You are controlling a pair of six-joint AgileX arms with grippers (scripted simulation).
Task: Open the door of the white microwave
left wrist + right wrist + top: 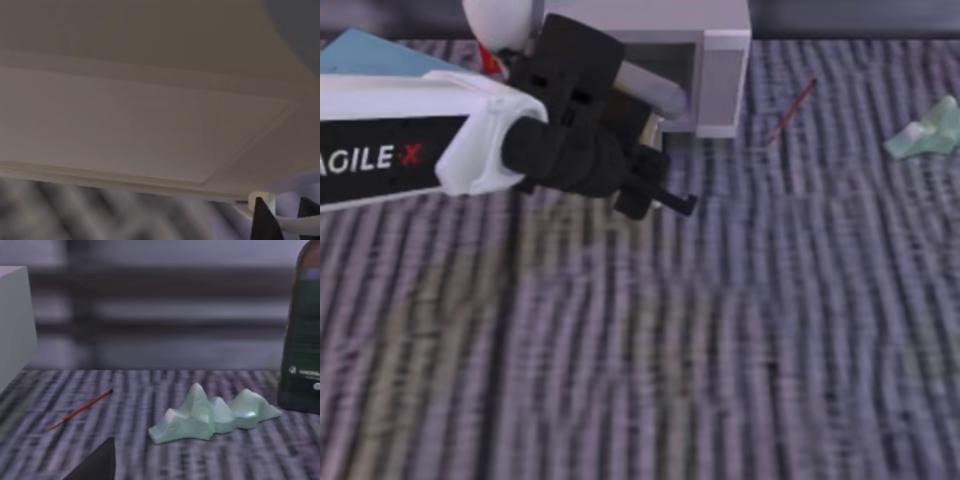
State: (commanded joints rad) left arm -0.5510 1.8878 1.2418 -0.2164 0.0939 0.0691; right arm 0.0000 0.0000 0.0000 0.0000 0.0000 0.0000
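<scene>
Overhead, the white microwave (705, 70) stands at the worktop's far edge with the left gripper (660, 185) at its front. Left wrist: the door (140, 130) fills the view, evidently rigid, light and smooth, best taken by its slim handle (262, 200); whether the jaws are apart I cannot tell. Right wrist: the right gripper (95, 462) is barely in view, its state likewise undeterminable.

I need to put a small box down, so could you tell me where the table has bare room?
The whole near stretch of the table is bare. The far edge is crowded: left gripper at the white microwave, book at far left, pencil and green mountain-shaped piece to the right.
</scene>
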